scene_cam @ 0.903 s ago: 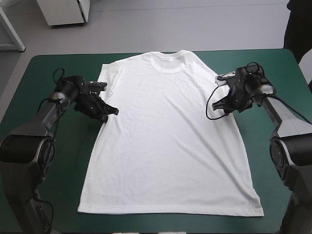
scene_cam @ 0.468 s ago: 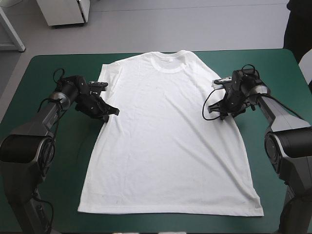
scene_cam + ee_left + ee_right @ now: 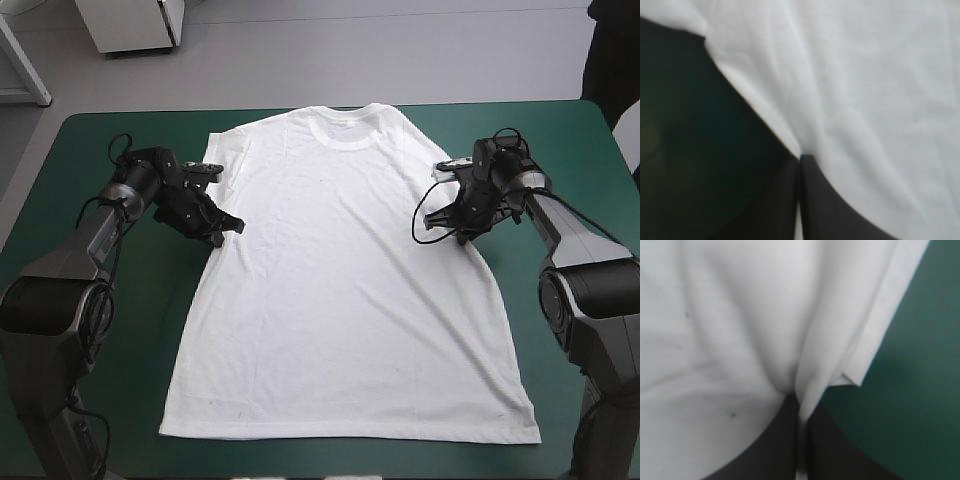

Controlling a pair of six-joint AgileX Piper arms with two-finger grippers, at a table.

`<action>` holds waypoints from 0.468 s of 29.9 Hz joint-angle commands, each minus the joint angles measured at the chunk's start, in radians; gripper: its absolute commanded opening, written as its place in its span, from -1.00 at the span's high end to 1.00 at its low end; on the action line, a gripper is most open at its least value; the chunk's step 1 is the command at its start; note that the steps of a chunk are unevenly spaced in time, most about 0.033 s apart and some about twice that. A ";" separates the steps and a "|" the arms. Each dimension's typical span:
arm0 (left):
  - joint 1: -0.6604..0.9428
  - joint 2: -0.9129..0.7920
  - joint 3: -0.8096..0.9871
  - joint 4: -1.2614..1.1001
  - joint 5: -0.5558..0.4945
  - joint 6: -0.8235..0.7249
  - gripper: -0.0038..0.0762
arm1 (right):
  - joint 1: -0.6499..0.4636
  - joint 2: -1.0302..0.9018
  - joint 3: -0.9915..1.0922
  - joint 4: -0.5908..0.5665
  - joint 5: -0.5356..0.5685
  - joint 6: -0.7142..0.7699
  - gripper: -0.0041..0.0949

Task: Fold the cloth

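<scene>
The white T-shirt [image 3: 340, 280] lies spread flat on the teal-green cover, collar toward the far edge, hem toward the near edge. My left gripper [image 3: 228, 226] sits at the shirt's left side seam just below the sleeve. In the left wrist view its black fingers [image 3: 820, 210] meet in a point on the T-shirt [image 3: 855, 85] at its edge. My right gripper [image 3: 440, 222] is at the right side by the sleeve. Its fingers [image 3: 775, 450] are pinched on a ridge of the T-shirt [image 3: 740, 325], the sleeve hem beside them.
The teal-green cover [image 3: 90, 330] shows bare in broad strips along both sides of the shirt and a narrow strip before the near edge. A black cable loops beside the right wrist.
The right gripper has slid inward onto the shirt's right edge and pinched cloth. The left gripper has risen slightly, staying at the left seam.
</scene>
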 commanded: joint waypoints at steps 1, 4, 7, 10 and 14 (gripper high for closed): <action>-0.005 -0.124 -0.068 0.012 0.034 -0.004 0.96 | -0.031 -0.087 -0.084 -0.021 0.057 -0.004 0.94; -0.005 -0.190 -0.087 0.063 0.036 -0.015 0.96 | -0.067 -0.149 -0.138 -0.009 0.066 0.002 0.94; -0.005 -0.265 -0.099 0.116 0.034 -0.032 0.96 | -0.106 -0.219 -0.190 0.046 0.054 0.004 0.94; -0.005 -0.348 -0.126 0.147 0.032 -0.034 0.96 | -0.133 -0.286 -0.244 0.090 0.044 0.002 0.94; -0.005 -0.441 -0.202 0.161 0.032 -0.034 0.96 | -0.133 -0.360 -0.311 0.114 0.042 -0.003 0.94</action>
